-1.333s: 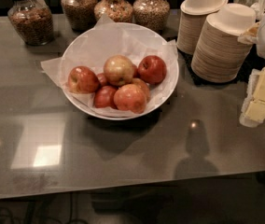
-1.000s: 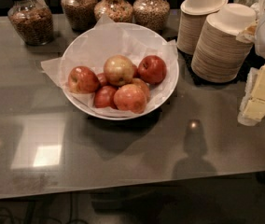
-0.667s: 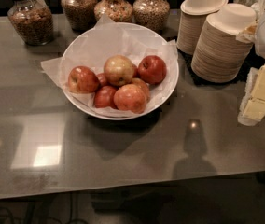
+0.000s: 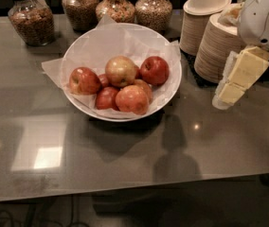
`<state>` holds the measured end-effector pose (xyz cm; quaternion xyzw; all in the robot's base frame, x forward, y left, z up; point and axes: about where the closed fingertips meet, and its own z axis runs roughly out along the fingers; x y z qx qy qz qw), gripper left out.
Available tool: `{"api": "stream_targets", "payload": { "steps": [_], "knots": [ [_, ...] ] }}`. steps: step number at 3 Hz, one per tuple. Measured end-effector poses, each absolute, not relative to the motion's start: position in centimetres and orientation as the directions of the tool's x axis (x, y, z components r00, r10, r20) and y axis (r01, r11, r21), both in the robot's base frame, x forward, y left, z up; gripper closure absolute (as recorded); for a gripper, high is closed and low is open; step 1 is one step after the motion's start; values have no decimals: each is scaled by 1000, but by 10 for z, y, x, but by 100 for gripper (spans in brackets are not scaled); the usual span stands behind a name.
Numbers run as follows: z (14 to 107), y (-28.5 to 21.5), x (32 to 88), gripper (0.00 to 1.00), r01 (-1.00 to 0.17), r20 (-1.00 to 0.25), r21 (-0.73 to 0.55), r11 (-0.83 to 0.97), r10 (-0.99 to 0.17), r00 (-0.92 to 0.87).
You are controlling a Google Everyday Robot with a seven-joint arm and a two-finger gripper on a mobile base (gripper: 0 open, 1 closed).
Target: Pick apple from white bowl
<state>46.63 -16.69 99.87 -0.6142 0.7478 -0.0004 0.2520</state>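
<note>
The pale yellowish apple (image 4: 121,71) sits atop redder apples (image 4: 154,70) in the white bowl (image 4: 120,118) on the tabletop (image 4: 125,160). It is round, so no long axis or facing shows. The pincer (image 4: 229,91) hangs well to the right, beside stacked paper bowls (image 4: 215,51); it is wide open.

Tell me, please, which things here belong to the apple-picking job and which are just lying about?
For the job: apple, mid-pile; white bowl holding it; gripper, far right, apart from that bowl.
Lying about: smaller red apples; four filled jars; paper bowl stacks.
</note>
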Motion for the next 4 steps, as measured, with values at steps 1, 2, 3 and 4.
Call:
{"api": "stream_targets", "payload": {
  "steps": [1,2,3,4],
  "knots": [
    [1022,-134,475,5,-916,-474,-335,220,-880,-38],
    [1036,-115,480,17,-922,-544,-333,199,-839,15],
    [1041,-96,491,15,-930,-596,-332,159,-800,76],
    [1039,-76,505,13,-933,-615,-345,105,-776,140]
  ]
}}
